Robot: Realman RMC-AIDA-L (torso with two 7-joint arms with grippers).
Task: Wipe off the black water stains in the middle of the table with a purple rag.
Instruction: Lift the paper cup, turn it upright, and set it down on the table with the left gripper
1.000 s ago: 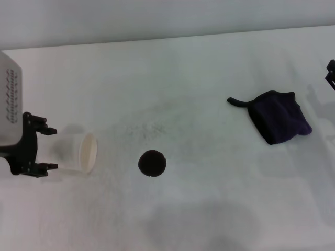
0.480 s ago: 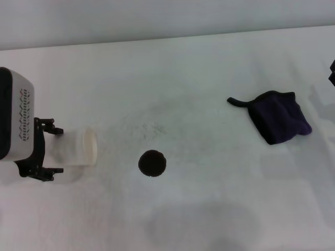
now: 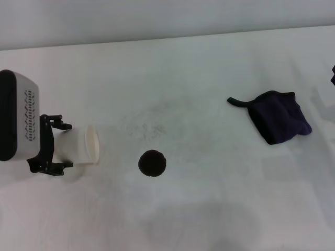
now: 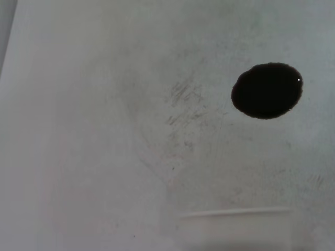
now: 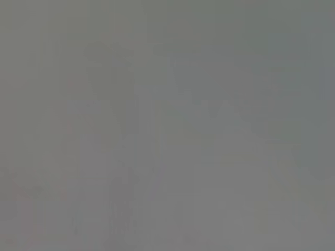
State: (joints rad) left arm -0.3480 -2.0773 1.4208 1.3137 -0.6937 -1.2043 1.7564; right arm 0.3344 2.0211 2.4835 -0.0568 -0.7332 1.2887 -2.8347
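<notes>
Nearest us, the black water stain sits mid-counter [image 3: 209,209]. Just to its left, our left pincer [image 3: 58,146] grips a paper cup [image 3: 84,145] lying sideways. Farther right lies the purple rag [image 3: 277,116]; our right pincer's state we cannot tell.

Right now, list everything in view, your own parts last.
stain: one, black, round, mid-table, near side.
rag: one, dark purple, lying on the table's right part, thin strip pointing left.
cup: one, white, on its side at the left, mouth facing the stain.
table: one, white, faint grey smudges around the middle.
left gripper: black fingers either side of the cup.
right gripper: only a dark sliver at the right edge.
</notes>
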